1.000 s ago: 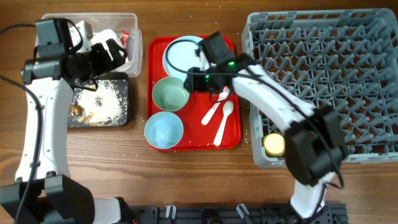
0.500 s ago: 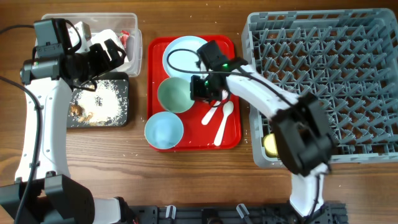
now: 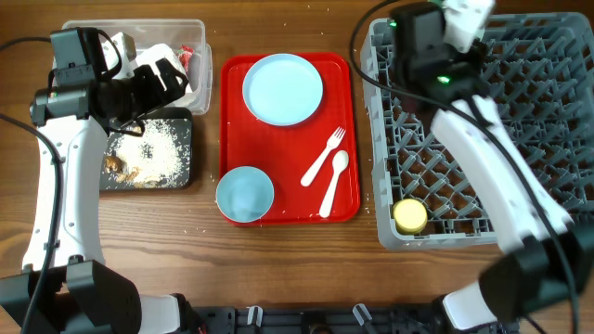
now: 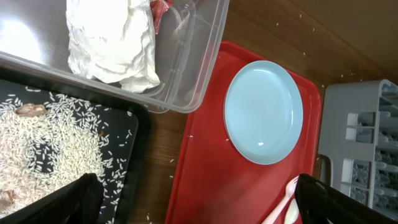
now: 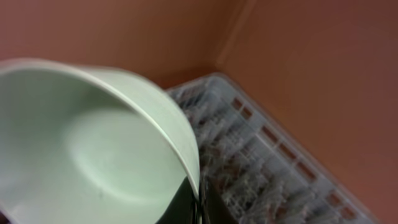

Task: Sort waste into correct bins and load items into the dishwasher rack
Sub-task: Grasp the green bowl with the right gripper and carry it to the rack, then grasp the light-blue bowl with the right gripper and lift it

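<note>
Wooden table point(image 3: 278, 250) carries the tub point(image 4: 199, 62) with the napkin point(image 4: 112, 43) and the black tray point(image 4: 127, 180) strewn with rice point(image 4: 43, 137) on the left, the red tray point(image 3: 278, 148) mid-table, the rack point(image 3: 538, 121) on the right. Right gripper point(image 5: 194, 208) is clamped on the rim of the green bowl point(image 5: 93, 149), tilted above the rack's far-left corner; the cup point(image 3: 409, 216) sits in its near-left corner. Left gripper point(image 4: 196, 193), fingers wide apart, hovers over tub and black tray, while plate point(image 3: 283, 88), blue bowl point(image 3: 245, 195), fork point(image 3: 325, 156) and spoon point(image 3: 334, 181) lie on the red tray.

A brown wooden table point(image 3: 288, 255) with lengthwise grain lies under even light, a black rail point(image 3: 306, 321) along its near edge; the right wrist view shows blurred reddish-brown surfaces point(image 5: 298, 68) meeting at a seam.
</note>
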